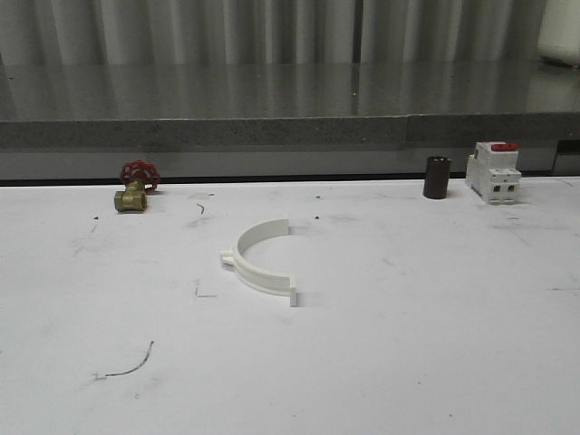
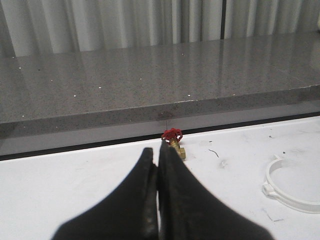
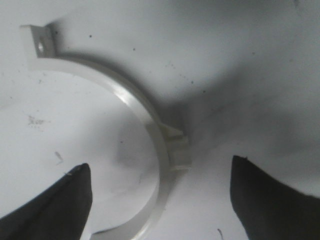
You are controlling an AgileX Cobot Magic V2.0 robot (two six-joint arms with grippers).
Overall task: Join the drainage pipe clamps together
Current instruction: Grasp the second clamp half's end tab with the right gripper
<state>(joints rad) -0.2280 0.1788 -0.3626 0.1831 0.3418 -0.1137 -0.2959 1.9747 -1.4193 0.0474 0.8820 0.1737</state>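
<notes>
Right pincer (image 3: pixel 160 200) hangs over a clamp (image 3: pixel 145 125), fingers spread wide w/ nothing held; the band and its side nub sit between the tips. Risks, as I judge them: thin curved wall is slick, so a close off the nub could squirt it sideways or tip it flat; pinching across the arc could flex it and spoil tab alignment for mating.

Front view shows one clamp (image 1: pixel 258 256): white half-ring standing on edge mid-surface (image 1: pixel 408 362), open side facing right-back, flat tab at each end, nub on the outer left side. Whether this is the same piece as under the right pincer, can't tell. Tab under the wrist cam has a hole through it.

Left pincer (image 2: pixel 158 170) fully closed, empty, aimed at the valve (image 1: pixel 136 186), which sits back-left of the clamp. Cylinder (image 1: pixel 437 177) and breaker (image 1: pixel 494 170) sit back-right of it.
</notes>
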